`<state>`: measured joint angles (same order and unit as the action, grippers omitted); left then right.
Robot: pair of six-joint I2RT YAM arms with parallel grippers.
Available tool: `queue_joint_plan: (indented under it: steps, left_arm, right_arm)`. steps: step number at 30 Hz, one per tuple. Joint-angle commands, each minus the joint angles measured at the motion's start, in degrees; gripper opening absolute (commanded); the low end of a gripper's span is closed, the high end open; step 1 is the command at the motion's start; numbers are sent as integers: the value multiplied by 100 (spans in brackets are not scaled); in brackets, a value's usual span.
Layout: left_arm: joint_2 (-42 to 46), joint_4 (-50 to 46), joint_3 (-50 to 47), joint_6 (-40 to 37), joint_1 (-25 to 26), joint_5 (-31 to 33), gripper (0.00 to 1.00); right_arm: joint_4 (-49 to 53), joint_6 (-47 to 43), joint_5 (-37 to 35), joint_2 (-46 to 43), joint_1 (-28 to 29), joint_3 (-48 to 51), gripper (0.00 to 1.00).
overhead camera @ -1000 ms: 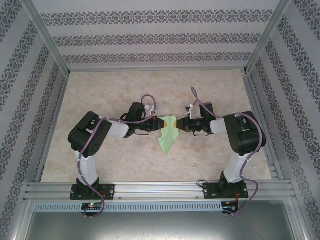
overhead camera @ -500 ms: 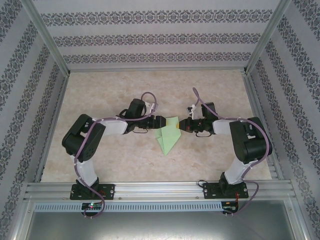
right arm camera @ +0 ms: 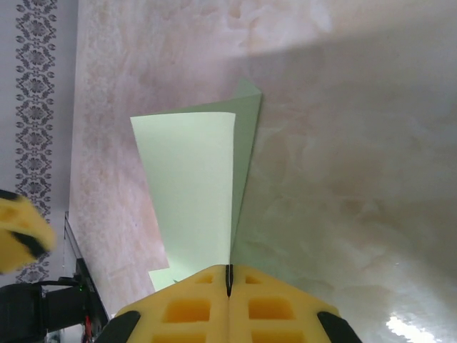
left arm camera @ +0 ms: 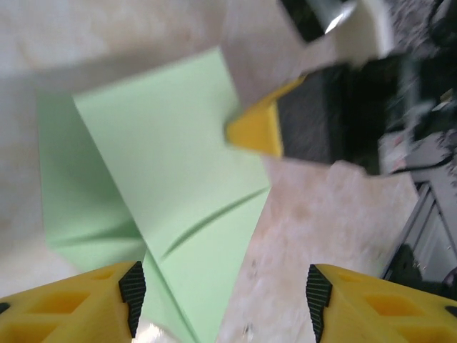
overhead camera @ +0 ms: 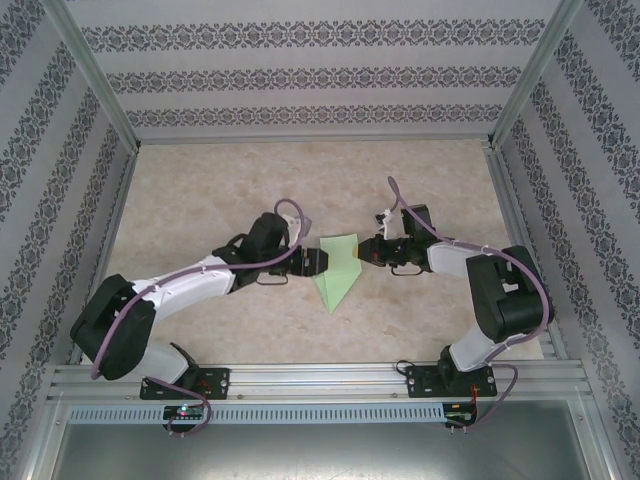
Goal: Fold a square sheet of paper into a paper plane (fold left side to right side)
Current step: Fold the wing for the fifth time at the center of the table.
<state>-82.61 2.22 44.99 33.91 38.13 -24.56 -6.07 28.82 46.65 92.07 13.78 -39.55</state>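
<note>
The pale green sheet of paper [overhead camera: 338, 270] lies mid-table, folded into a narrow shape that points toward the near edge. In the left wrist view the paper [left arm camera: 171, 157] shows creased, overlapping flaps. My left gripper [overhead camera: 318, 261] is at its left edge, open, with the paper below the spread fingers [left arm camera: 132, 296] and not gripped. My right gripper [overhead camera: 361, 252] is shut on the paper's right edge. In the right wrist view its jaws [right arm camera: 228, 270] meet on the fold of the paper [right arm camera: 193, 186].
The marble-patterned table [overhead camera: 220, 180] is walled by patterned panels and metal posts [overhead camera: 100, 90]. A metal rail [overhead camera: 320, 378] runs along the near edge with both arm bases. The left arm [overhead camera: 180, 290] stretches low across the near left.
My left gripper has opened and let go of the paper's left side. The left arm's elbow has swung out toward the near left. The paper looks narrower, its left side over the right.
</note>
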Motion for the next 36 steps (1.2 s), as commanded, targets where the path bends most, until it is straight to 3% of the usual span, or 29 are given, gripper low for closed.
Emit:
queue_joint_plan:
  steps: [1,4,12,20,36]
  left_arm:
    - [9,-152,-310,597,150,479,66]
    - [-213,107,-430,810,151,511,69]
    - [-1146,956,-241,1156,160,-188,69]
    - [-1571,1517,-42,1338,177,-440,57]
    - [-2680,1911,729,1353,177,-953,47]
  right_arm:
    - [236,115,-264,-240,140,54,0]
    - [289,139,-313,-277,198,38,0]
    - [360,186,-410,-310,300,61,0]
    - [438,156,-459,-347,334,79,0]
    - [701,347,-762,-572,298,237,0]
